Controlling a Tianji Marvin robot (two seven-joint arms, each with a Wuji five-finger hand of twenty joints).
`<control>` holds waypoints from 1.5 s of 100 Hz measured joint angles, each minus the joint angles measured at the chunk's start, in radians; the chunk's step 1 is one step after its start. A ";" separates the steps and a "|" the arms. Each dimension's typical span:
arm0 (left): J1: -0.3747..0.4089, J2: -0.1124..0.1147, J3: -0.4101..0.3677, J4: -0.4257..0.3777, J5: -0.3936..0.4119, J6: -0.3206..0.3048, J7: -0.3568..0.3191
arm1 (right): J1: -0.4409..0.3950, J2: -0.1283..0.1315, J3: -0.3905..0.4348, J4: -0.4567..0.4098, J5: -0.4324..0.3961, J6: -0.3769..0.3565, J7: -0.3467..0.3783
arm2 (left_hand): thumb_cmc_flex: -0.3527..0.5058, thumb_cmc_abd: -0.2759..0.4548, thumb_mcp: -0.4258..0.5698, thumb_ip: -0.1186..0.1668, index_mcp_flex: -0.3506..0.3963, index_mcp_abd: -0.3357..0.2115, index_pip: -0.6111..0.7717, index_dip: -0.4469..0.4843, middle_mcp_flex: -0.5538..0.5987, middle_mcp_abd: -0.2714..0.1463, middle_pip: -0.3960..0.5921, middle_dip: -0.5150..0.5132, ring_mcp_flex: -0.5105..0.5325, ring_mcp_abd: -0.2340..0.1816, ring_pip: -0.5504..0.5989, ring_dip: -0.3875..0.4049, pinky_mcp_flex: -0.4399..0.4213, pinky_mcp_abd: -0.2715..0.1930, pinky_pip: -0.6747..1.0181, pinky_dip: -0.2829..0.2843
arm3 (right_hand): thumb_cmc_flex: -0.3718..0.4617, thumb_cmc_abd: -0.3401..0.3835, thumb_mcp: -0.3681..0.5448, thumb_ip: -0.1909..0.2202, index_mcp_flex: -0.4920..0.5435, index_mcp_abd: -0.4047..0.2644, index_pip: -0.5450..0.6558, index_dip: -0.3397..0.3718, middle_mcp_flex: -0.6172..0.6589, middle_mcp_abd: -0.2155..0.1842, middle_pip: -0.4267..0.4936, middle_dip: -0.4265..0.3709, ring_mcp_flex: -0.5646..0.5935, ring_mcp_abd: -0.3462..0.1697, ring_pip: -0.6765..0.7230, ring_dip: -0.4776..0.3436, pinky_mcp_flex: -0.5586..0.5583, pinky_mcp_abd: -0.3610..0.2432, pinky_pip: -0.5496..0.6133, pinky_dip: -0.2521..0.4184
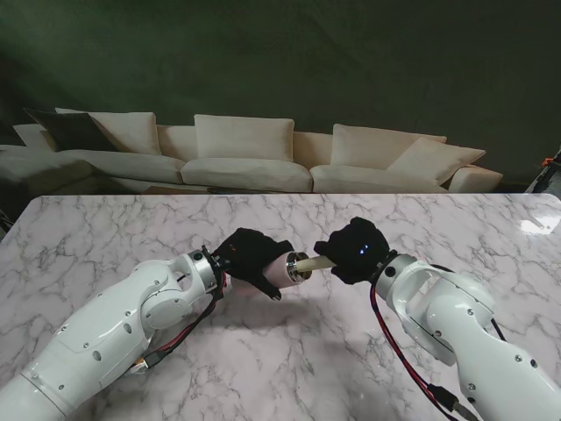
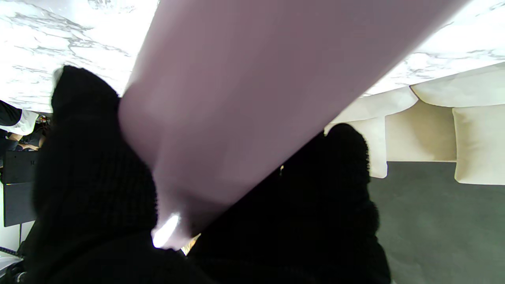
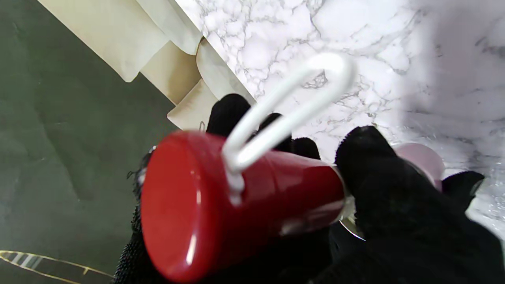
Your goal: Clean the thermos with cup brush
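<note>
A pale pink thermos (image 1: 287, 267) is held lying sideways above the marble table, its mouth toward my right hand. My left hand (image 1: 247, 255), in a black glove, is shut on its body; the left wrist view fills with the pink thermos (image 2: 244, 94) between black fingers (image 2: 90, 157). My right hand (image 1: 357, 251) is shut on the cup brush, whose pale shaft (image 1: 316, 262) reaches into the thermos mouth. In the right wrist view the brush's red handle (image 3: 236, 205) with a white hanging loop (image 3: 292, 110) sits in the gloved fingers (image 3: 394, 189), and the thermos rim (image 3: 424, 157) shows behind them.
The white marble table (image 1: 114, 237) spreads under both arms. A cream sofa (image 1: 245, 158) with cushions runs along the table's far edge, before a dark green wall. Cables hang from both forearms.
</note>
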 measured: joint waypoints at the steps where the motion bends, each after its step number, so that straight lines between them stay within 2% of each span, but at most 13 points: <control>1: -0.001 0.000 0.001 0.001 -0.001 0.000 0.000 | 0.001 0.000 -0.001 0.001 0.001 0.000 0.000 | 0.000 0.000 0.000 0.000 0.000 0.000 0.000 0.000 0.000 0.000 0.000 0.000 0.000 0.000 0.000 0.000 0.000 0.000 0.000 0.000 | 0.000 0.000 -0.001 0.000 0.009 0.000 0.000 0.000 0.008 0.000 0.006 0.004 0.003 0.000 0.014 0.002 0.007 0.000 0.009 0.002; 12: -0.005 0.000 0.008 0.006 -0.006 0.005 -0.001 | 0.018 0.000 -0.020 0.012 0.019 -0.001 0.012 | 0.000 0.000 0.000 0.000 0.000 0.000 0.000 -0.001 0.000 0.000 0.000 0.000 0.000 0.000 0.000 0.000 0.000 0.000 0.000 0.000 | 0.002 0.000 -0.004 0.000 0.030 0.007 0.039 0.000 0.073 0.000 0.061 0.047 0.061 -0.002 0.112 0.036 0.074 0.000 0.089 0.018; 29: -0.007 -0.001 0.014 0.007 -0.011 0.007 -0.005 | 0.045 -0.003 -0.050 0.022 0.045 0.000 0.052 | 0.000 0.000 0.000 0.000 0.000 0.000 0.000 -0.003 0.000 0.000 0.000 0.000 0.000 0.000 0.000 0.000 0.000 0.000 0.000 0.000 | 0.015 -0.005 -0.004 0.009 0.072 0.026 0.077 -0.012 0.132 0.000 0.121 0.086 0.113 -0.015 0.240 0.040 0.155 0.000 0.157 0.022; 40: -0.007 -0.002 0.012 0.006 -0.011 0.007 -0.008 | 0.039 -0.007 -0.039 0.022 0.043 0.000 0.047 | 0.000 0.001 0.000 0.000 0.000 0.000 0.000 -0.011 0.000 -0.002 0.000 -0.010 0.000 0.000 0.000 0.000 0.000 0.000 0.000 0.000 | 0.016 -0.009 -0.001 0.009 0.084 0.025 0.089 -0.012 0.134 0.000 0.127 0.093 0.114 -0.022 0.258 0.040 0.163 0.000 0.158 0.022; 52: -0.006 -0.004 0.003 0.005 -0.010 0.006 -0.008 | -0.003 -0.017 0.012 0.001 0.043 0.001 0.032 | 0.000 0.002 0.000 0.000 0.000 0.000 -0.001 -0.013 0.000 -0.003 -0.001 -0.012 0.000 0.000 0.000 0.000 0.000 0.000 0.000 0.000 | 0.016 -0.010 0.006 0.009 0.084 0.023 0.090 -0.012 0.144 0.000 0.129 0.094 0.114 -0.022 0.272 0.040 0.163 0.000 0.159 0.020; 71: -0.005 -0.005 0.001 0.004 -0.007 0.006 -0.004 | -0.036 -0.016 0.040 -0.031 0.042 0.003 0.029 | 0.000 0.002 0.000 0.000 0.000 0.000 -0.002 -0.014 0.000 -0.004 -0.001 -0.016 0.000 0.000 0.000 0.000 0.000 0.000 0.000 0.000 | 0.023 -0.016 0.010 0.009 0.085 0.025 0.090 -0.012 0.156 0.000 0.129 0.104 0.114 -0.022 0.295 0.040 0.180 0.000 0.172 0.014; 82: -0.006 -0.004 0.006 0.004 -0.007 0.006 -0.003 | -0.029 -0.013 0.029 -0.026 0.050 0.012 0.031 | 0.000 0.002 0.000 0.000 0.000 0.000 -0.002 -0.015 0.000 -0.004 -0.001 -0.023 0.000 0.000 0.000 0.000 0.000 0.000 0.000 0.000 | 0.027 -0.030 0.024 0.009 0.100 0.026 0.091 -0.012 0.157 0.004 0.129 0.105 0.114 -0.022 0.304 0.040 0.184 0.002 0.176 0.013; 99: -0.012 -0.001 0.025 0.006 -0.010 0.009 -0.003 | 0.037 -0.004 -0.045 0.034 0.075 0.026 0.033 | 0.000 0.002 0.000 0.000 0.000 0.000 -0.002 -0.018 0.000 -0.004 -0.001 -0.023 0.000 0.000 0.000 0.000 0.000 0.000 0.000 0.000 | 0.027 -0.039 0.029 0.009 0.116 0.026 0.092 -0.012 0.169 0.004 0.129 0.105 0.115 -0.022 0.306 0.040 0.188 0.011 0.176 0.011; 112: -0.013 -0.002 0.026 0.006 -0.014 0.010 -0.006 | 0.044 -0.007 -0.046 0.044 0.083 0.026 0.039 | 0.000 0.002 0.000 0.000 0.000 0.000 -0.002 -0.024 0.000 -0.004 -0.001 -0.027 0.000 0.000 0.000 0.000 0.000 0.000 0.000 0.000 | 0.027 -0.039 0.029 0.005 0.121 0.025 0.093 -0.012 0.171 0.004 0.129 0.106 0.115 -0.022 0.310 0.040 0.188 0.011 0.176 0.010; 136: -0.007 -0.006 0.001 -0.001 -0.008 0.003 -0.003 | -0.046 -0.020 0.043 -0.024 0.052 0.028 -0.005 | 0.000 0.002 0.000 0.000 0.000 0.000 -0.002 -0.034 0.000 -0.005 -0.001 -0.036 0.000 0.000 0.000 0.000 0.000 0.000 0.000 0.000 | 0.027 -0.042 0.029 0.004 0.123 0.026 0.093 -0.012 0.171 0.005 0.129 0.107 0.115 -0.022 0.319 0.040 0.188 0.012 0.182 0.003; 150: -0.005 -0.005 -0.003 -0.003 -0.004 0.001 -0.001 | -0.065 -0.018 0.053 -0.033 0.047 0.046 -0.025 | 0.000 0.002 0.000 0.000 0.000 0.000 -0.002 -0.035 0.000 -0.005 -0.001 -0.036 0.000 0.000 0.000 0.000 0.000 0.000 0.000 0.000 | 0.027 -0.048 0.030 0.004 0.131 0.026 0.092 -0.012 0.171 0.005 0.129 0.107 0.115 -0.022 0.319 0.040 0.188 0.012 0.182 0.002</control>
